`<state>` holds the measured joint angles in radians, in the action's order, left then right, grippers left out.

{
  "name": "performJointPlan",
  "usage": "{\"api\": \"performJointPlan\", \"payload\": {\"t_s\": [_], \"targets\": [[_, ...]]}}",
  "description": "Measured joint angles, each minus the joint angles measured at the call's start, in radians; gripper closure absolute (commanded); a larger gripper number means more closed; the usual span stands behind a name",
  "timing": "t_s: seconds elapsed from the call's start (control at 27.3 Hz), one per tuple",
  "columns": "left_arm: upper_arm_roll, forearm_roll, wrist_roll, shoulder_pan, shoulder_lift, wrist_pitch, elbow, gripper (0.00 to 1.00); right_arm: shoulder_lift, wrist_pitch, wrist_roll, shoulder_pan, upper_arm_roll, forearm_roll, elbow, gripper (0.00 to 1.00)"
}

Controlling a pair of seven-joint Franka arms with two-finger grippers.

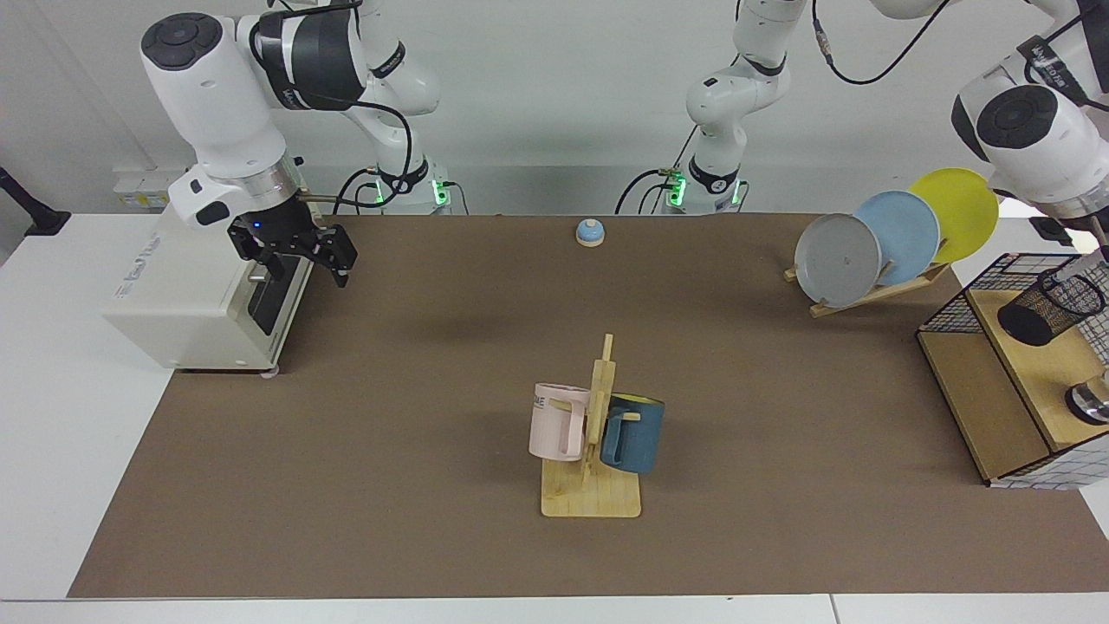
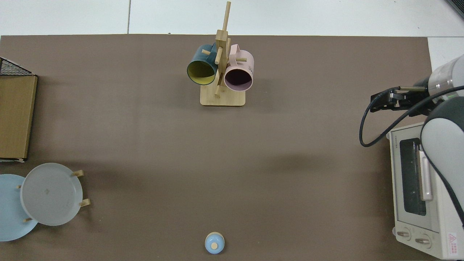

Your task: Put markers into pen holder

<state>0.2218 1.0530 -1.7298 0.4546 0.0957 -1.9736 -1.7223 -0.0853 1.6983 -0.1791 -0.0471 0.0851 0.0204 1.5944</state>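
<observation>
The pen holder [image 1: 1048, 305], a black mesh cup, leans tilted on the wooden shelf [image 1: 1040, 364] inside the wire basket at the far right of the facing view. Just above it is the left arm's wrist [image 1: 1027, 130]; its hand runs off the frame edge, so the left gripper is out of view. A whitish marker shows at the pen holder's mouth in the facing view. My right gripper [image 1: 305, 260] hangs open and empty in front of the toaster oven [image 1: 199, 295], and it also appears at the right in the top view as the right gripper [image 2: 378, 99]. The right arm waits.
A wooden mug tree [image 1: 593, 451] with a pink and a blue mug stands mid-table. A plate rack [image 1: 884, 238] holds grey, blue and yellow plates. A small blue bell [image 1: 589, 232] sits at the far edge. The wire basket's corner [image 2: 11, 67] shows in the top view.
</observation>
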Motion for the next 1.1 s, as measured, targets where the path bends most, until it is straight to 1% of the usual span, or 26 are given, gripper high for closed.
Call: {"api": "performJointPlan", "payload": {"t_s": [0.33,0.37,0.4,0.44,0.48,0.81,1.1], "targets": [[0.000,0.000,0.009,0.000,0.030,-0.035,-0.034,1.00,0.000,0.000,0.000,0.000,0.000,0.000,0.000,0.00],[0.000,0.000,0.009,0.000,0.034,-0.037,-0.034,0.98,0.000,0.000,0.000,0.000,0.000,0.000,0.000,0.00],[0.000,0.000,0.011,0.000,0.038,-0.039,-0.035,0.77,0.000,0.000,0.000,0.000,0.000,0.000,0.000,0.00],[0.000,0.000,0.013,0.000,0.040,-0.039,-0.035,0.43,0.000,0.000,0.000,0.000,0.000,0.000,0.000,0.00],[0.000,0.000,0.014,0.000,0.041,-0.040,-0.034,0.00,0.000,0.000,0.000,0.000,0.000,0.000,0.000,0.00],[-0.003,-0.001,0.017,0.001,0.042,-0.041,-0.021,0.00,0.000,0.000,0.000,0.000,0.000,0.000,0.000,0.00],[0.002,-0.001,-0.034,-0.001,0.042,-0.015,0.055,0.00,0.000,0.000,0.000,0.000,0.000,0.000,0.000,0.00]]}}
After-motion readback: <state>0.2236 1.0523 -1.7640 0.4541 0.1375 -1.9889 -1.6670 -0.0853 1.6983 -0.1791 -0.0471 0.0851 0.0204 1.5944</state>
